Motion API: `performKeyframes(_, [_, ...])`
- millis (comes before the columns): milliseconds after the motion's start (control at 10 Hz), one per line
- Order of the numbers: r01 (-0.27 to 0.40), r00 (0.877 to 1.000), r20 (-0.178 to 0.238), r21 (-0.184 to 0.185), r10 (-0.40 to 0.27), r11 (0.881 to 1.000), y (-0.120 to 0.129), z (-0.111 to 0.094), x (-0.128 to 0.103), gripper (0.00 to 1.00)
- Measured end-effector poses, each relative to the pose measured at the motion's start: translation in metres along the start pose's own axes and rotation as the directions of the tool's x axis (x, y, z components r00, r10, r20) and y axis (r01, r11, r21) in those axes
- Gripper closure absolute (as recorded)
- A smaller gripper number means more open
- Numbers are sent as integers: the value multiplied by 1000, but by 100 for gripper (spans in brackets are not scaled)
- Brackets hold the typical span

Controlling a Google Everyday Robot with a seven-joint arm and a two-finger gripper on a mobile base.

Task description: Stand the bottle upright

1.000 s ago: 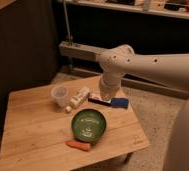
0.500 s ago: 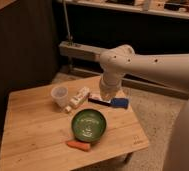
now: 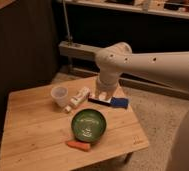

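Note:
The small white bottle (image 3: 78, 98) lies on its side on the wooden table (image 3: 33, 135), its cap pointing front-left, right beside the translucent plastic cup (image 3: 60, 95). My gripper (image 3: 103, 96) hangs from the white arm just right of the bottle, high over the flat blue-and-white box (image 3: 109, 101). It is well away from the bottle's far end and does not touch it.
A green bowl (image 3: 89, 125) sits in front of the bottle and the box. An orange carrot-like piece (image 3: 78, 145) lies near the table's front edge. A dark wall and a metal rail stand behind the table; gravel floor lies to the right.

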Motion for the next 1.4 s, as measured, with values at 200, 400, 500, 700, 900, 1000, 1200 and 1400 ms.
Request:
performKeyframes(200, [-92, 996, -3, 16, 92, 996, 13, -4, 3, 20])
performKeyframes(400, [-97, 995, -19, 36, 98, 995, 26, -1, 4, 20])
performKeyframes(500, [-97, 995, -18, 41, 98, 994, 24, 0, 3, 20])
performKeyframes(700, [-95, 995, -21, 42, 96, 995, 24, 0, 3, 20])
performKeyframes(900, [-92, 996, -19, 49, 93, 995, 25, -1, 5, 20])
performKeyframes(1000, [-124, 992, -12, 40, 125, 991, 38, -1, 14, 20])
performKeyframes(1200, [-211, 977, 6, 30, 211, 977, 43, -1, 17, 20])
performKeyframes(1400, [-273, 962, -1, 11, 273, 962, 45, 0, 20, 20])
